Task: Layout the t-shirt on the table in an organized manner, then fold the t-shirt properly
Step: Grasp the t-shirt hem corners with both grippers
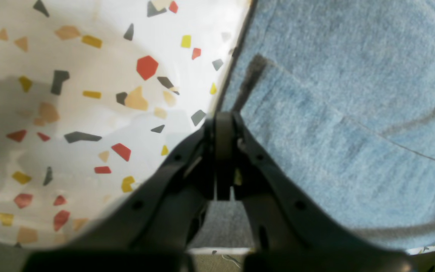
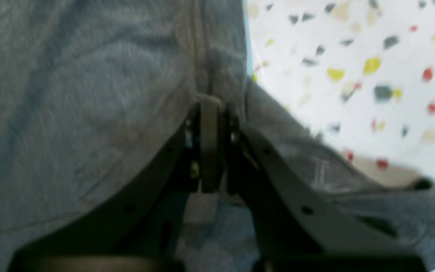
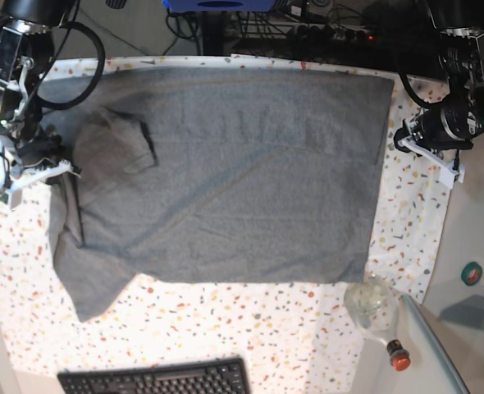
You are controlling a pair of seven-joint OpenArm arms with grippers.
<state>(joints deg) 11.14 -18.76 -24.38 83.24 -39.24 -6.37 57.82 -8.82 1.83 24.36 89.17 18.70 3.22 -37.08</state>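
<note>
The grey t-shirt [image 3: 242, 172] lies spread flat across the speckled table [image 3: 250, 328], with one sleeve folded over onto the body at the left and the other sleeve pointing to the front left. My right gripper [image 3: 53, 160] is at the shirt's left edge. In the right wrist view the right gripper [image 2: 210, 102] is shut with t-shirt [image 2: 89, 94] cloth bunched around its tips. My left gripper [image 3: 402, 141] is at the shirt's right edge. In the left wrist view the left gripper [image 1: 223, 117] is shut right where the t-shirt [image 1: 353, 94] meets the table [image 1: 89, 113]. Whether it pinches cloth does not show.
A black keyboard [image 3: 156, 379] lies at the table's front edge. A clear bottle [image 3: 372, 302] with a red cap lies at the front right corner. Cables and dark equipment run along the back edge, and a green roll [image 3: 472, 273] sits beyond the table's right side.
</note>
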